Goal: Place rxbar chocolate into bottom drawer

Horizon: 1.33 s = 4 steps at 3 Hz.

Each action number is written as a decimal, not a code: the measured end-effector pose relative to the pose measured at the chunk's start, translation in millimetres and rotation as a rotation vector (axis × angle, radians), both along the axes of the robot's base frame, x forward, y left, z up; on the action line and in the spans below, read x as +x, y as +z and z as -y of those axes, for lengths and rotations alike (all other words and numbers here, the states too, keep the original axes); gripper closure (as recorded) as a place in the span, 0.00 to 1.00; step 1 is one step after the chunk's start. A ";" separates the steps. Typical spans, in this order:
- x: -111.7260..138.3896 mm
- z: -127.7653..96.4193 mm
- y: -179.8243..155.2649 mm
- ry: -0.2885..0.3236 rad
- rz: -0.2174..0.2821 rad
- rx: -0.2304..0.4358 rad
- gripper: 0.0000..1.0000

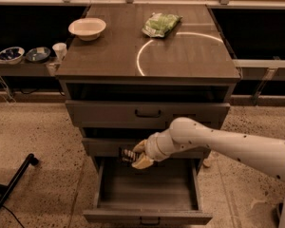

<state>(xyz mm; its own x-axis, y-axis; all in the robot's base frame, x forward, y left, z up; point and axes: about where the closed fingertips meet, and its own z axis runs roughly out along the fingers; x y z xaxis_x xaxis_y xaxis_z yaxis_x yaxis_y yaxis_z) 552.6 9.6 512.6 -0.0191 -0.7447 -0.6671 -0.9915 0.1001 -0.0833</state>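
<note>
Pincer: tan two-finger pincer [138, 156] at the end of a white, dark-dotted robot arm [228, 144] that reaches in from the right; hangs in front of the cabinet, above the open drawer's cavity.
Pincer state: closed on the bar, one finger [139, 147] above it and one below.
Bar: small flat snack bar in a black wrapper with pale lettering blocks [128, 154]; held in the pincer, its free end poking out to the left, clear of the drawer floor.
Bottom drawer: deep grey-brown bottom drawer [147, 217], pulled well out directly beneath the pincer; inside bare, small dark handle at the lower edge of its front.
Middle drawer: shallow grey-brown middle drawer front [102, 147] just behind the pincer.
Top drawer: grey-brown top drawer with a dark curved handle [147, 113], above the pincer.
Tabletop: dark wood-grain tabletop [190, 58] well above the pincer, marked with a pale circular line [138, 61].
Bowl: round white bowl [87, 27], far up and to the left of the pincer, on the tabletop.
Bag: green crinkly bag [160, 23], far up and slightly right of the pincer, on the tabletop.
Side shelf: two small dark bowls [10, 54] and a white cup [60, 50], up and far left of the pincer.
Floor: speckled stone floor [47, 141], with a black rod [12, 186] lying left of and below the pincer.
</note>
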 end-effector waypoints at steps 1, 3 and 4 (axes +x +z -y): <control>-19.1 1.6 -78.3 0.071 0.001 -0.025 1.00; -1.7 28.4 -123.2 0.004 -0.036 -0.023 1.00; 14.8 82.4 -211.7 -0.151 -0.087 -0.046 1.00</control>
<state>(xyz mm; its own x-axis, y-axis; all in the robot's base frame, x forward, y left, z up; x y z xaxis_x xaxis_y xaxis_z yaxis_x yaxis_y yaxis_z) 567.4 -72.8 300.8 -0.1890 -0.7584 -0.6237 -0.9692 0.2461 -0.0055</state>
